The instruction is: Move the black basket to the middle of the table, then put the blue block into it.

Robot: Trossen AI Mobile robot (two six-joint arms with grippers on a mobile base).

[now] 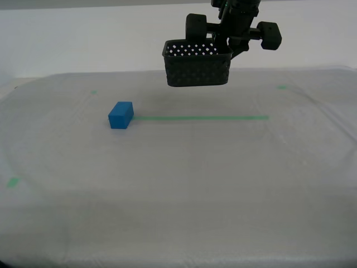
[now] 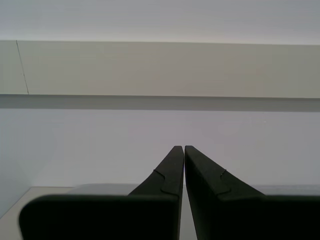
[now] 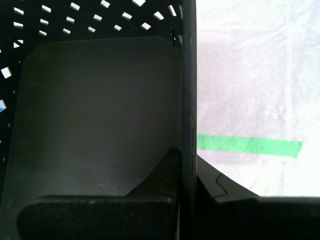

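Basket, its wall clamped in my first tool, hangs above the counter near the tape line's middle; my second tool is together, empty.

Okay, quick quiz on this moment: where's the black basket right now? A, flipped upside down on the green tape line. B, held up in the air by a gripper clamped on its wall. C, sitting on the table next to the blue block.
B: my first gripper is shut on one wall of the basket, which hangs clear above the table, while the block sits apart at the end of the tape line.
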